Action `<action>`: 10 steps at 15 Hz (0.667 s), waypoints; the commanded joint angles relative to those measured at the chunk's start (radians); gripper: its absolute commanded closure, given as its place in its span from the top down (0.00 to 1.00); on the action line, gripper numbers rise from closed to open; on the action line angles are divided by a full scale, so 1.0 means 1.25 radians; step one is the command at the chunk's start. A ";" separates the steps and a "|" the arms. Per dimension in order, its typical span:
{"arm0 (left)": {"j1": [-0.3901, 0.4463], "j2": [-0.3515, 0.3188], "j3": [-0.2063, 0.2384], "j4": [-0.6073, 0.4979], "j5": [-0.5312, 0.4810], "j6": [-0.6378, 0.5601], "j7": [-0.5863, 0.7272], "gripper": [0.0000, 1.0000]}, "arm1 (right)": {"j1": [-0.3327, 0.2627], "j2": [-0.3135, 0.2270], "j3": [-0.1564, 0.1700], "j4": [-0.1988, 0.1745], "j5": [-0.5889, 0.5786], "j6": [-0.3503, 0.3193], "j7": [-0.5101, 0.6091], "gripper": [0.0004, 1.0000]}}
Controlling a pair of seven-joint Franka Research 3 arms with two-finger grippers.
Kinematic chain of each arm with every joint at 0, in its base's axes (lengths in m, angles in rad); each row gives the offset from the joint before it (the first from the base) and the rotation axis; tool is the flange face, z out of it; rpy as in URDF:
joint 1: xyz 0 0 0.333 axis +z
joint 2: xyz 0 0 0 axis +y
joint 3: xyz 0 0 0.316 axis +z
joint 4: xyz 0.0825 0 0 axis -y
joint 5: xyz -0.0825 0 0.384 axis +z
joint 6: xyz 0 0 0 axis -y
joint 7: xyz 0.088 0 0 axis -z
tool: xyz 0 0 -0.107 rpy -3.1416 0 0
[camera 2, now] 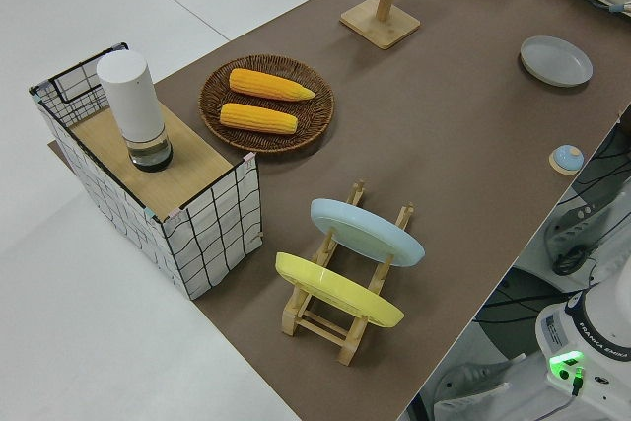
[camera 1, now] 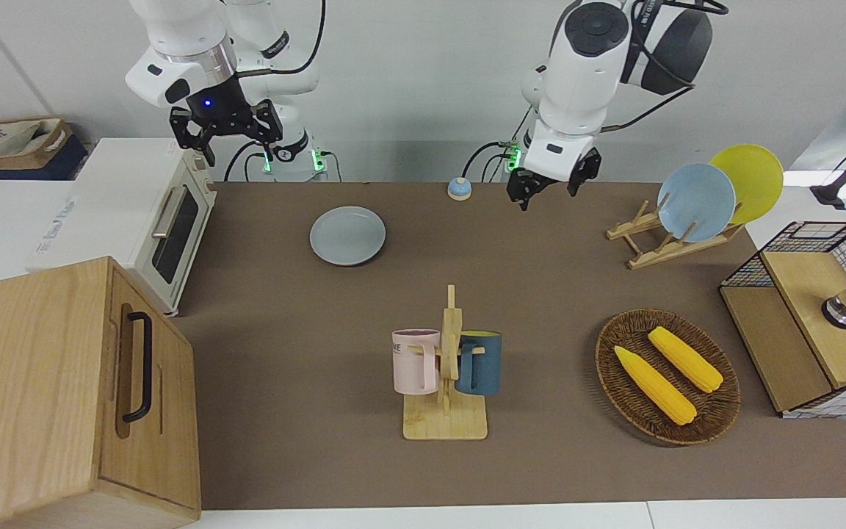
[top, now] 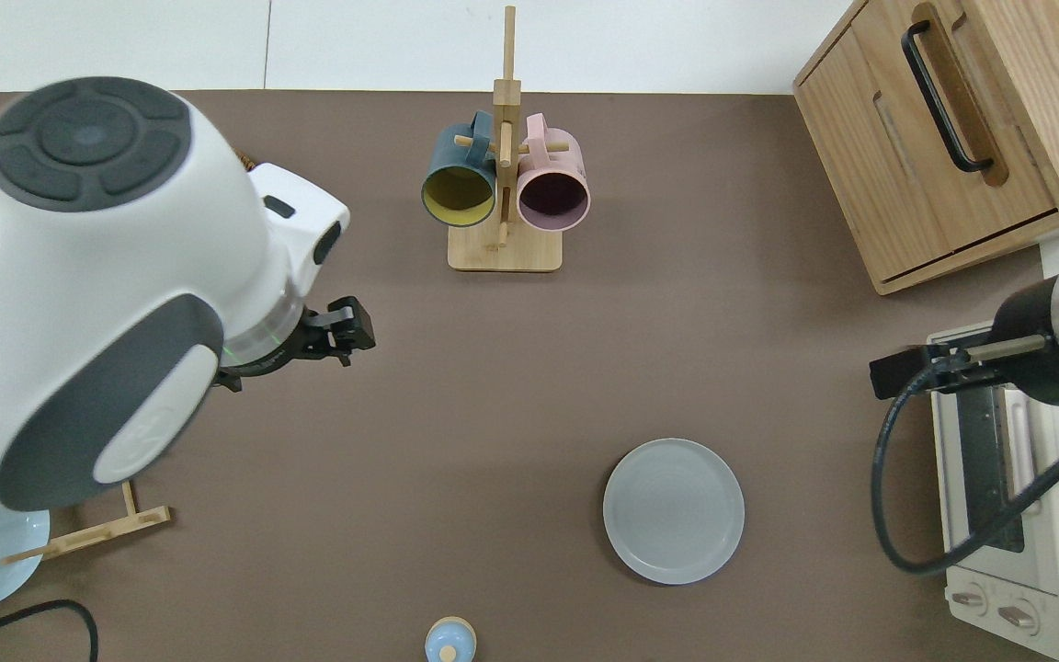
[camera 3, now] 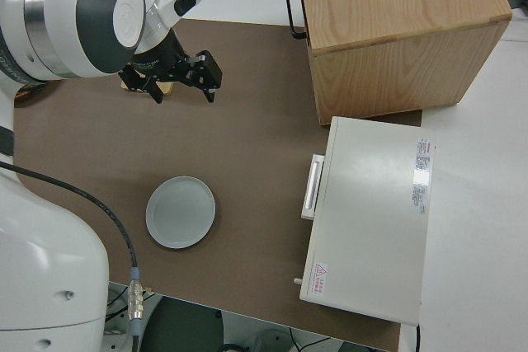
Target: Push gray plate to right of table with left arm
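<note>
Left gripper (camera 1: 551, 184): fingers spread, empty, hanging over bare table (top: 456, 386).
Gray plate (top: 674, 510): well apart from the claw, toward the right arm's end, untouched.
Technique: drop low beside the rim, push flat and steady.
Right arm: parked.

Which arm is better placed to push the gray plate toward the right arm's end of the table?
Left, probably. Its open pincer is over bare table on the side of the plate toward the left arm's end, where such a push must start. The right pincer is parked.
</note>
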 commanded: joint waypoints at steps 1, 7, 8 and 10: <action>0.089 0.001 -0.010 0.025 -0.004 -0.041 0.069 1.00 | -0.016 -0.005 0.011 0.003 0.008 -0.011 0.001 0.98; 0.206 -0.017 -0.005 0.042 0.019 -0.093 0.322 1.00 | -0.016 -0.005 0.012 0.003 0.008 -0.010 0.001 0.98; 0.251 -0.041 -0.013 0.038 0.014 -0.092 0.369 1.00 | -0.016 -0.005 0.012 0.003 0.008 -0.010 0.000 0.98; 0.345 -0.092 -0.012 0.026 -0.066 -0.090 0.555 1.00 | -0.016 -0.005 0.012 0.003 0.008 -0.010 0.001 0.98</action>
